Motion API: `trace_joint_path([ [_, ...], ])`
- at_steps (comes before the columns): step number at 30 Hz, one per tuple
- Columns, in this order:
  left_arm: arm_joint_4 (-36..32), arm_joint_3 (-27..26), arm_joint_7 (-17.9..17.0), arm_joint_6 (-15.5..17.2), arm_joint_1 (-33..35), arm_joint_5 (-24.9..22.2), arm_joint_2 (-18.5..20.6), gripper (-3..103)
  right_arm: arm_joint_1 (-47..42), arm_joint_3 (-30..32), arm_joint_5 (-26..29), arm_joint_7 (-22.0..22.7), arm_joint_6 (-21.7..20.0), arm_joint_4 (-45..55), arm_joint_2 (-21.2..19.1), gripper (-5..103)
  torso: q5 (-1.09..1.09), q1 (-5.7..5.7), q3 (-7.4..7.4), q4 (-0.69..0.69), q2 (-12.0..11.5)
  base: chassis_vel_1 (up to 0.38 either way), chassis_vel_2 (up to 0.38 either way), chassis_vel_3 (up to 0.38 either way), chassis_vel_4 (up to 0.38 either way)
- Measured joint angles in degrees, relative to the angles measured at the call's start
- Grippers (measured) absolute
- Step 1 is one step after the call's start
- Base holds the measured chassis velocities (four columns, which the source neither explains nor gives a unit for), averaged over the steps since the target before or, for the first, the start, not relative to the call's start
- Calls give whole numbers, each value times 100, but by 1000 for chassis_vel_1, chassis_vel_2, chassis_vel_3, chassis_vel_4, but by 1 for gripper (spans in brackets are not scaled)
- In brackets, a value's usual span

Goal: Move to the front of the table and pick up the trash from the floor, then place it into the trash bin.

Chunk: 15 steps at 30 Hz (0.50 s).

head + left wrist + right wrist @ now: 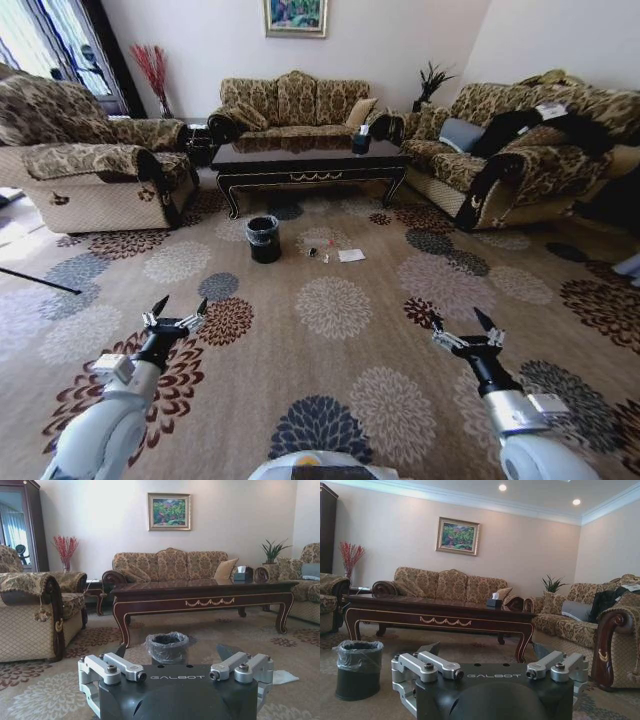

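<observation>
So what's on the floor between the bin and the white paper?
In the head view, tiny scraps and a clear wrapper lie on the carpet between the trash bin and the white paper.

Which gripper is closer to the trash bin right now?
Left. The left gripper hovers open over the carpet, short of the trash bin and off to its left. The right gripper, also open, sits farther away across the carpet on the bin's right.
</observation>
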Motion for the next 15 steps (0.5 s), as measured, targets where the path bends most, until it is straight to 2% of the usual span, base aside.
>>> trace_joint_path([
  [15,-39,-20,-3,-20,54,-1,22,100,2,-11,27,-84,126,-66,15,100,0,-95,-227,0,-322,0,0,0,0],
])
